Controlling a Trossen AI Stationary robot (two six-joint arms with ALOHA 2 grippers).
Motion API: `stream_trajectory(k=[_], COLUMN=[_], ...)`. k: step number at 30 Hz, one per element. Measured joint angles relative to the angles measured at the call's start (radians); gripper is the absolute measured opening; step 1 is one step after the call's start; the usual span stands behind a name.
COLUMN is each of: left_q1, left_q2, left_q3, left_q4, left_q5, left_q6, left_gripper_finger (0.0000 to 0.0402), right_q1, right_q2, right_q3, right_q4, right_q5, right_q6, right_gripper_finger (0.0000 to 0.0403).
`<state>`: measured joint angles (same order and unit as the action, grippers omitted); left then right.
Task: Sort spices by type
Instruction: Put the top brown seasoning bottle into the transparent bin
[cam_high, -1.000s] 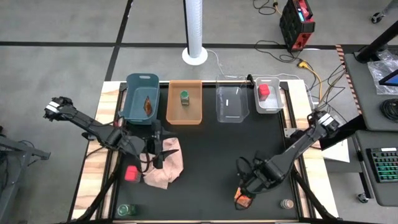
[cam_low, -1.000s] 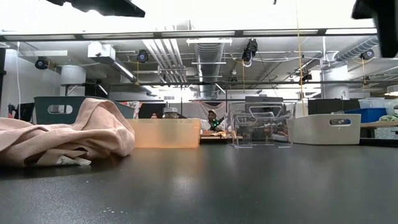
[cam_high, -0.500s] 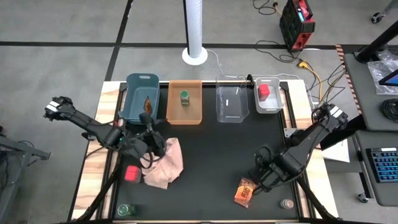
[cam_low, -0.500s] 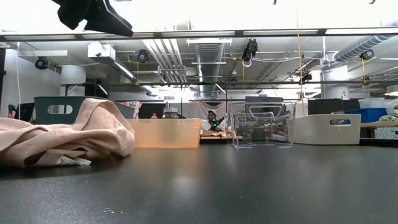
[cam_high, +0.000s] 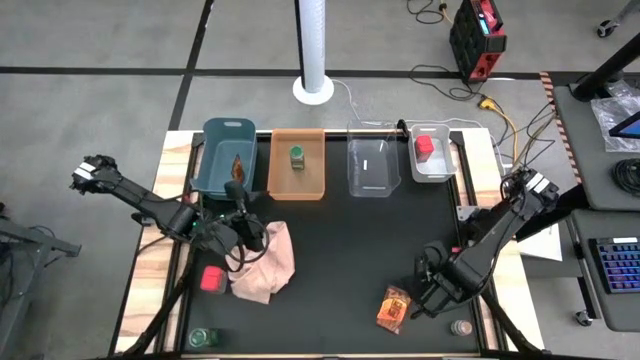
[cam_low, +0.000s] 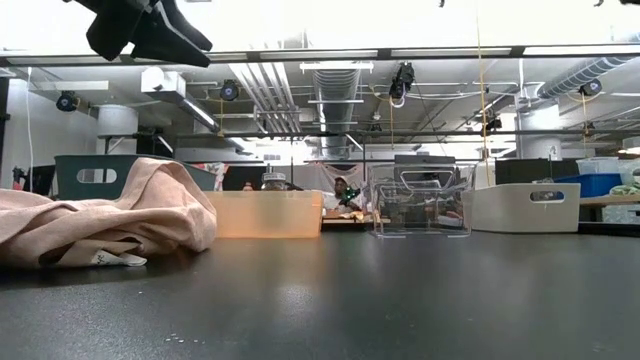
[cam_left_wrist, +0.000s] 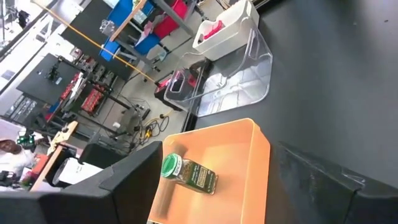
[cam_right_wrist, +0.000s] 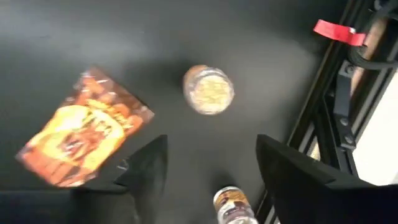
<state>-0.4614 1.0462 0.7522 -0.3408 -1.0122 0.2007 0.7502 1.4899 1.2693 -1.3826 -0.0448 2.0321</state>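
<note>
My right gripper (cam_high: 432, 290) hangs open over the black mat near the front right, pointing down. In its wrist view an orange-brown foil packet (cam_right_wrist: 84, 137) lies flat beside it, a tan-lidded jar (cam_right_wrist: 208, 89) stands beyond the fingers, and another small jar (cam_right_wrist: 233, 205) lies close by. My left gripper (cam_high: 245, 232) stands open above the far edge of the pink cloth (cam_high: 265, 265), aimed toward the bins. A red box (cam_high: 211, 278) and a green-capped jar (cam_high: 203, 338) sit on the table at the near left.
Along the far edge stand a teal bin (cam_high: 215, 165) with a packet, an orange bin (cam_high: 310, 175) with a green-capped jar (cam_left_wrist: 186, 174), a clear bin (cam_high: 371, 165), and a white bin (cam_high: 440, 168) with a red box (cam_high: 425, 146). Bare mat lies mid-table.
My right gripper has gone from over the foil packet toward the table's right edge and has rolled about its own axis; the packet lies uncovered on the mat. My left gripper has tipped up from the pink cloth toward the bins.
</note>
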Motion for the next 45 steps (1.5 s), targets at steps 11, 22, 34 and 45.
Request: stream_trajectory(k=[11,22,34,45], left_q1=[0.000,0.000,0.000,0.000], left_q2=[0.000,0.000,-0.001,-0.001], left_q3=[0.000,-0.001,-0.001,-0.001], left_q4=[0.002,0.003,0.004,0.004], left_q5=[0.000,0.001,0.001,0.002], left_q6=[0.023,0.023,0.023,0.023], left_gripper_finger=[0.0291,0.0291,0.0291,0.0291], right_q1=[-0.004,-0.024,-0.024,-0.029], right_q2=[-0.003,-0.004,-0.004,-0.031], right_q3=[-0.179,-0.339,-0.358,-0.356], right_q4=[0.173,0.298,0.347,0.338], right_q5=[-0.011,-0.016,-0.006,-0.008], right_q6=[0.036,0.019,-0.017,-0.018], right_gripper_finger=[0.0291,0.0271,0.0196,0.0169])
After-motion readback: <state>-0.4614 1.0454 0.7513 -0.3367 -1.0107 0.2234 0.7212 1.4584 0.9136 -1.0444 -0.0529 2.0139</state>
